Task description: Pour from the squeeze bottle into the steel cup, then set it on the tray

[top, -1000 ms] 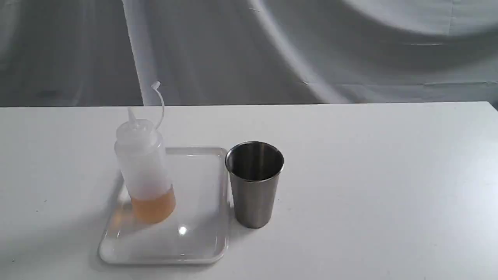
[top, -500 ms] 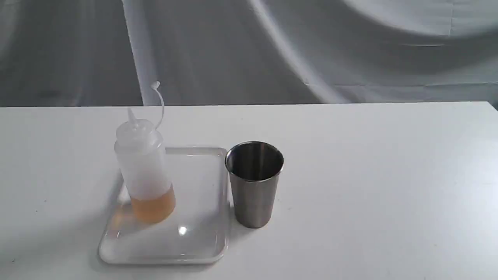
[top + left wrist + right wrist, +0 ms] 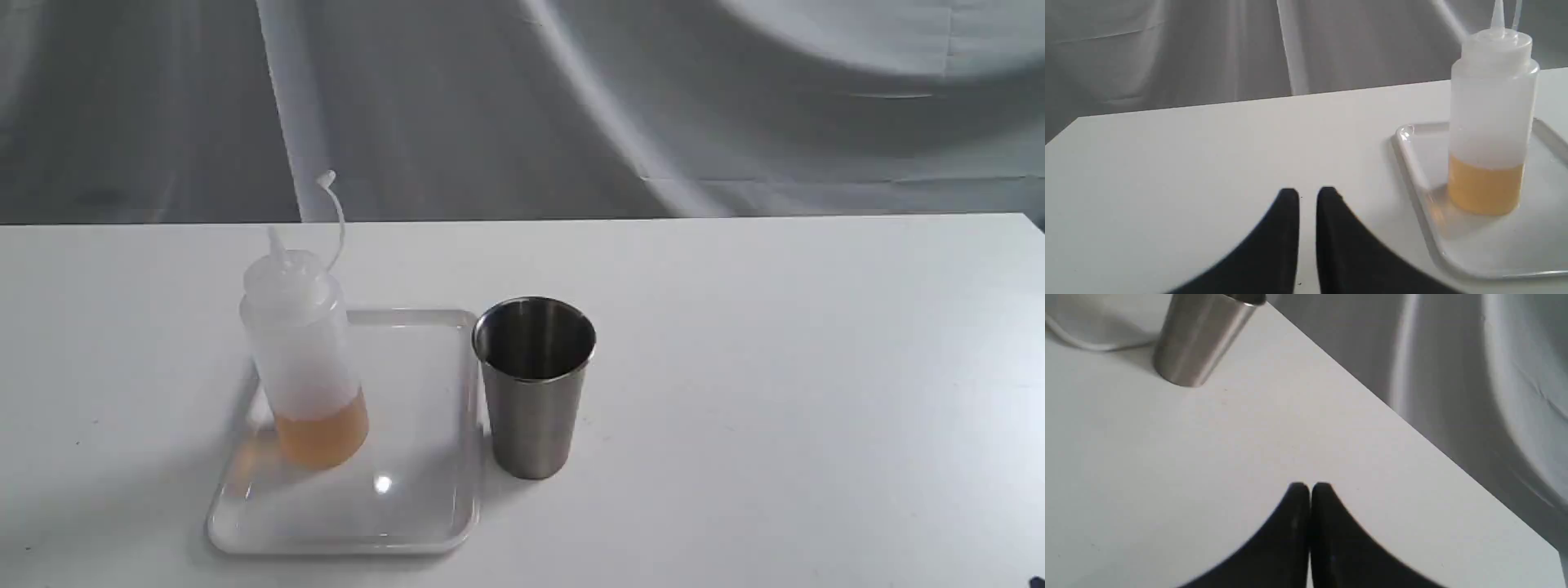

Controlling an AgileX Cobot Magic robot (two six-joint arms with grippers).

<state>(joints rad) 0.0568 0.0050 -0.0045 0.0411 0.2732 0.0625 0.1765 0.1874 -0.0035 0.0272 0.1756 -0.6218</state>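
Observation:
The squeeze bottle stands upright on the tray, in its far-left part, with amber liquid filling its bottom third and its cap dangling on the strap. Just right of the tray, the steel cup stands upright on the table. In the left wrist view my left gripper hovers over bare table, apart from the bottle and the tray, fingers nearly together and holding nothing. My right gripper is shut and empty, well away from the cup.
The white table runs wide to the right of the cup and to the left of the tray. A grey cloth backdrop hangs behind the table's far edge. Neither arm shows in the exterior view apart from a dark speck at the bottom right corner.
Bottle, tray and cup have not moved. A small dark speck has appeared at the bottom right corner of the exterior view.

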